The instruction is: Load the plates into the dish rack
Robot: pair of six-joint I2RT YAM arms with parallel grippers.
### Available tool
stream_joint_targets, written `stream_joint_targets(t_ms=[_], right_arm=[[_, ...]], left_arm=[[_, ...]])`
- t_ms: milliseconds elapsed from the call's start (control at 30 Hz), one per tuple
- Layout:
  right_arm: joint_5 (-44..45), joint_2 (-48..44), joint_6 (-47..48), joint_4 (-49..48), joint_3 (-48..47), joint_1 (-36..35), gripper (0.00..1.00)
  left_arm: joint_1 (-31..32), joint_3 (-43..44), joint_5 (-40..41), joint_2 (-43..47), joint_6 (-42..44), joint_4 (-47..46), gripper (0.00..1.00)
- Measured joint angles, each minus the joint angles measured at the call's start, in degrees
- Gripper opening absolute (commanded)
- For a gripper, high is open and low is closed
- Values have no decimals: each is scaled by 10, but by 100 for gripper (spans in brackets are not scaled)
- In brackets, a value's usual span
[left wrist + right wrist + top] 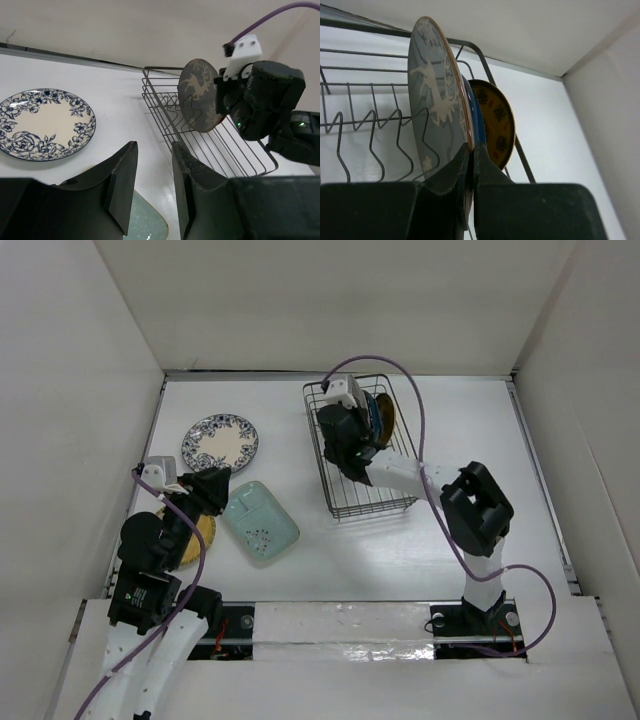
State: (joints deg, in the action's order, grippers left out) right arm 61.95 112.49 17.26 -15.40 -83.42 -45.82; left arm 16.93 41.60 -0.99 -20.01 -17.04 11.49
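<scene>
Dark grey plate (437, 115), one, stands on edge in the single wire dish rack (380, 495), pinched by the right gripper (471, 155); one yellow-gold plate (497, 125) stands behind it. On the table (400, 560) lie one floral plate (220, 442), one mint plate (260, 520) and another yellow plate (203, 532). The left gripper (153, 155) hovers empty, jaws narrowly parted.

Grey plate (197, 92) upright in rack (375, 495)

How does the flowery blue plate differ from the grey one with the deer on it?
The floral plate lies flat on the table, untouched; the grey deer plate stands on edge in the dish rack, pinched by the right claw. The floral plate is white with a blue border; the grey deer plate is dark with pale figures. Both are round.
</scene>
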Motion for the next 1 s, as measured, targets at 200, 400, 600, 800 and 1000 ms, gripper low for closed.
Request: stream_joint_targets(t_ms=[200, 400, 600, 800, 1000], right_arm=[[-90, -49, -172, 113, 0, 53, 0], [-141, -64, -273, 150, 0, 70, 52], [-153, -91, -304, 167, 0, 69, 67], [-191, -170, -284, 161, 14, 27, 6], [-329, -132, -304, 134, -33, -28, 3]], left_arm=[[0, 0, 0, 0, 0, 0, 31], [0, 0, 0, -1, 0, 0, 31], [0, 0, 0, -7, 0, 0, 31], [0, 0, 0, -8, 0, 0, 26], [0, 0, 21, -8, -4, 0, 0]])
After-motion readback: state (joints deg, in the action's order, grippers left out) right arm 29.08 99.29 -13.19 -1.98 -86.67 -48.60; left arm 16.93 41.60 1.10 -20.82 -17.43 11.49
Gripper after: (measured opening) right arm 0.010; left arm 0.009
